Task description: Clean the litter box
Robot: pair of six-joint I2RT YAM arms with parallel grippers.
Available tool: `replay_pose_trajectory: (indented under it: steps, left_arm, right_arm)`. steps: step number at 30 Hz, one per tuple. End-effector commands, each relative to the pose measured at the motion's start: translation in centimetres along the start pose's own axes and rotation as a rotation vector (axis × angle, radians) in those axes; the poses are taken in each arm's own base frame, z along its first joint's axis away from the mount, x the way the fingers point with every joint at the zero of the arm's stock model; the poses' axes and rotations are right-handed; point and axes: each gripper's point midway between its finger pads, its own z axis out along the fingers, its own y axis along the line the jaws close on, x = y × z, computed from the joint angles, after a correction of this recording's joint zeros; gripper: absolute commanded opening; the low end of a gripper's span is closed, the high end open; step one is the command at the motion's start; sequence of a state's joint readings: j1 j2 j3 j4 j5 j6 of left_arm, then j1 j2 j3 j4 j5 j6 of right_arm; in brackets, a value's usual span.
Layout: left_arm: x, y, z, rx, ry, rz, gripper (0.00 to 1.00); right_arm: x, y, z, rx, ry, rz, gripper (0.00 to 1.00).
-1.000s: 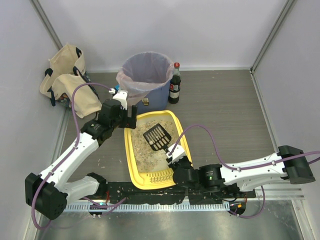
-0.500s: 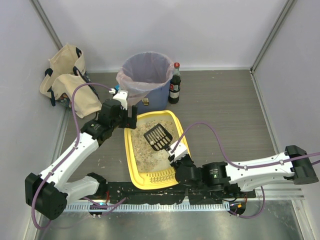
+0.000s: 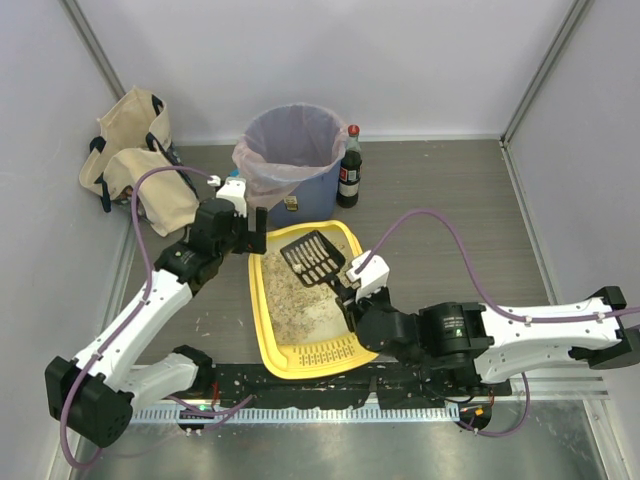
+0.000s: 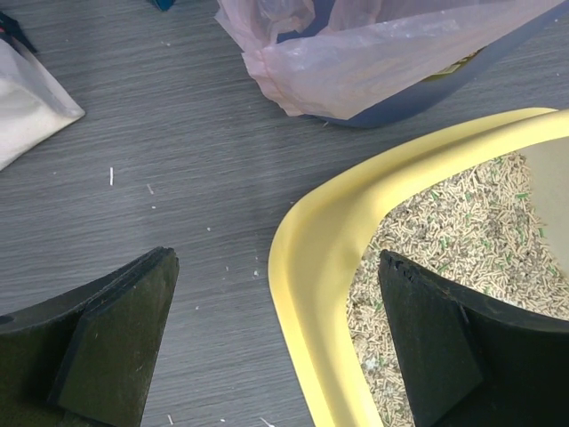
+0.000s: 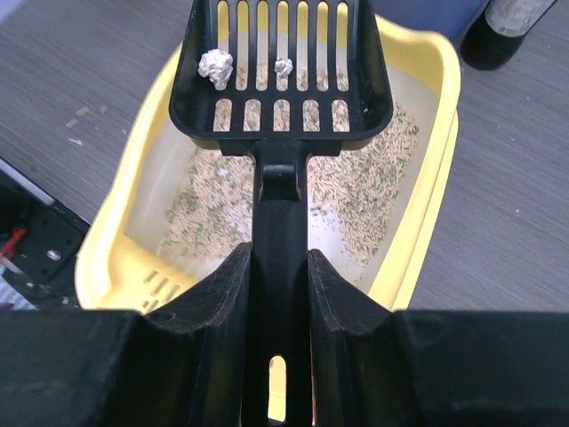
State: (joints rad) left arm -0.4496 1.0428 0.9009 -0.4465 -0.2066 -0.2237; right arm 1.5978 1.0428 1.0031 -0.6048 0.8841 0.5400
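On the grey surface (image 3: 440, 210), the yellow litter box (image 3: 312, 355) lay between both arms. The left hand (image 3: 252, 240) hung fingers wide apart over its far left corner. The right hand (image 3: 350, 290), above its middle, was clamped on a black scoop (image 3: 312, 258) carrying two small clumps (image 5: 216, 67).

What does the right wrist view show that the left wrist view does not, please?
Only the right wrist view: the right gripper shut on the black scoop, two pale clumps on its slots, and a dark bottle. Only the left wrist view: the open left gripper over the litter box corner rim, the bin's clear liner, a cream bag. Both: that yellow litter box and its granules.
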Motion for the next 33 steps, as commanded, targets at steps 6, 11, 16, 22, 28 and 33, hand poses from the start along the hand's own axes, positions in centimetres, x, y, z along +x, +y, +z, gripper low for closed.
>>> replay_pose_trajectory:
  steps: [6, 11, 16, 22, 28, 33]
  left_arm:
    - [-2.3, 0.4, -0.8, -0.023, -0.061, -0.016, 1.0]
    - [-2.3, 0.0, -0.8, -0.003, -0.061, -0.022, 1.0]
    - [-2.4, -0.4, -0.9, 0.024, -0.062, -0.024, 1.0]
    - [-2.7, -0.4, -1.3, 0.025, -0.077, -0.021, 1.0]
    - [-2.8, -0.5, -1.4, 0.033, -0.082, -0.024, 1.0]
    - [-2.9, -0.7, -1.6, 0.047, -0.085, -0.026, 1.0]
  right_arm:
    - [-7.3, -2.2, -2.2, 0.052, -0.112, 0.089, 0.01]
    - [-12.2, -2.8, -0.1, 0.059, -0.22, 0.096, 0.01]
    - [-15.8, -5.1, 2.5, 0.092, -0.253, 0.017, 0.01]
    - [-19.4, -5.3, 3.9, 0.076, -0.291, -0.034, 0.02]
    - [-22.3, -7.1, 7.0, 0.08, -0.346, -0.094, 0.01]
    - [-24.2, -10.2, 10.4, 0.171, -0.336, -0.231, 0.01]
